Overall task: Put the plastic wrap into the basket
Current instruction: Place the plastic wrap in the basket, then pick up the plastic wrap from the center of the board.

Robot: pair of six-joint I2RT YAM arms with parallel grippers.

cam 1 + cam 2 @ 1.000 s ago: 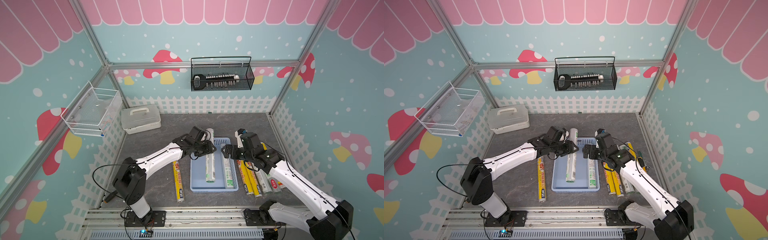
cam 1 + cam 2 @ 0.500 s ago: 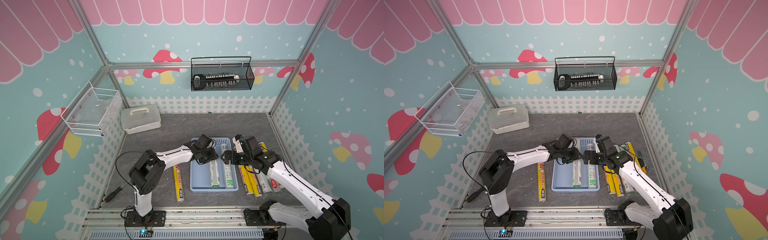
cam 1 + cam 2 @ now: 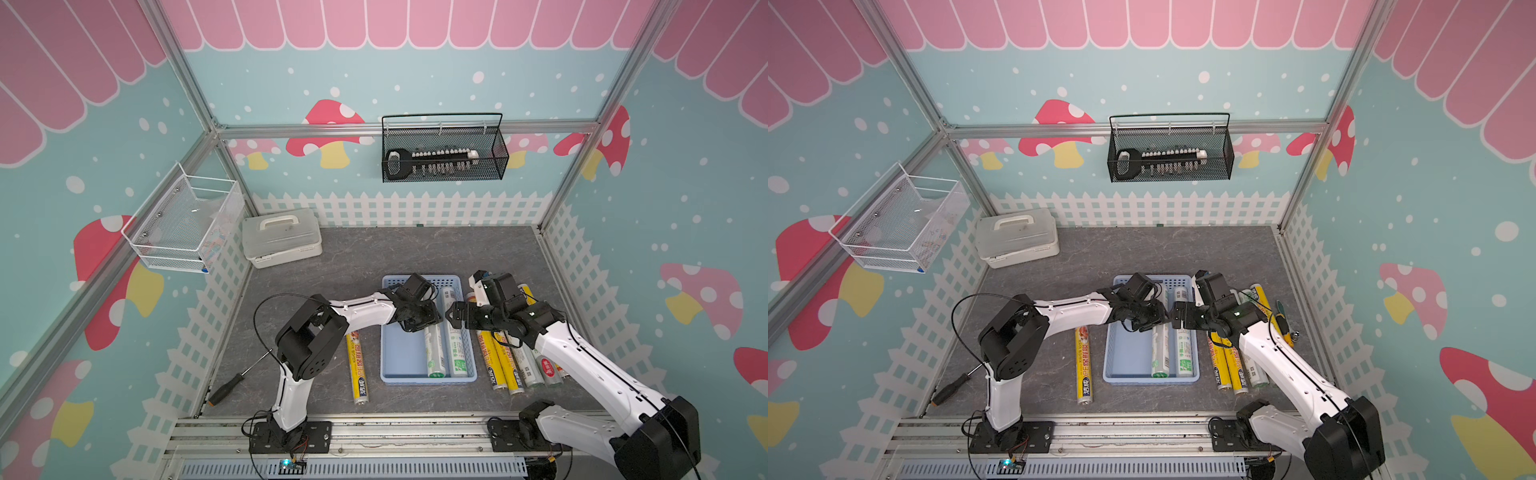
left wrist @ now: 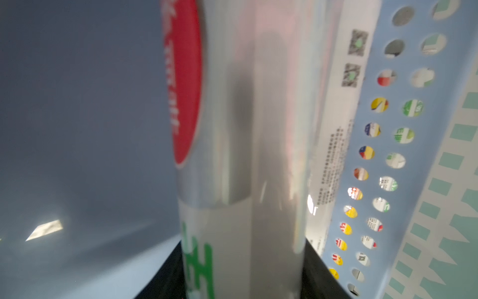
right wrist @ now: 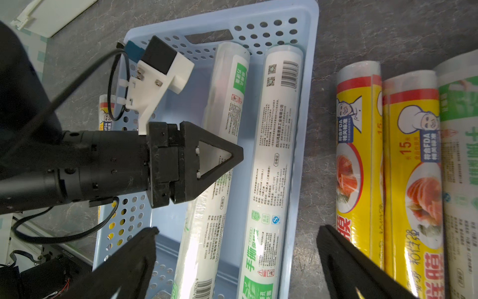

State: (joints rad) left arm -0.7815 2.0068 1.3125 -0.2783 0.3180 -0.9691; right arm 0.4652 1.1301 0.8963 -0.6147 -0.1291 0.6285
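Note:
The light blue basket (image 3: 401, 357) (image 3: 1125, 357) lies mid-table. My left gripper (image 3: 424, 322) (image 3: 1144, 322) (image 4: 243, 279) is shut on a clear, green-labelled plastic wrap roll (image 3: 434, 353) (image 4: 245, 155) (image 5: 225, 103). That roll lies lengthwise in the basket beside a white green-labelled roll (image 3: 457, 349) (image 5: 274, 145). My right gripper (image 3: 451, 316) (image 5: 238, 229) hovers open over the basket's right side, holding nothing. A yellow roll (image 3: 358, 370) lies left of the basket. Several yellow and white rolls (image 3: 505, 365) (image 5: 357, 155) lie to its right.
A white lidded box (image 3: 282, 239) stands at the back left. A screwdriver (image 3: 237, 380) lies by the left fence. A black wire basket (image 3: 442, 153) hangs on the back wall and a white wire basket (image 3: 183, 224) on the left wall.
My left gripper has come down and nearer with its roll, from tilted above the basket to lying in it beside the other roll. The right gripper has barely moved.

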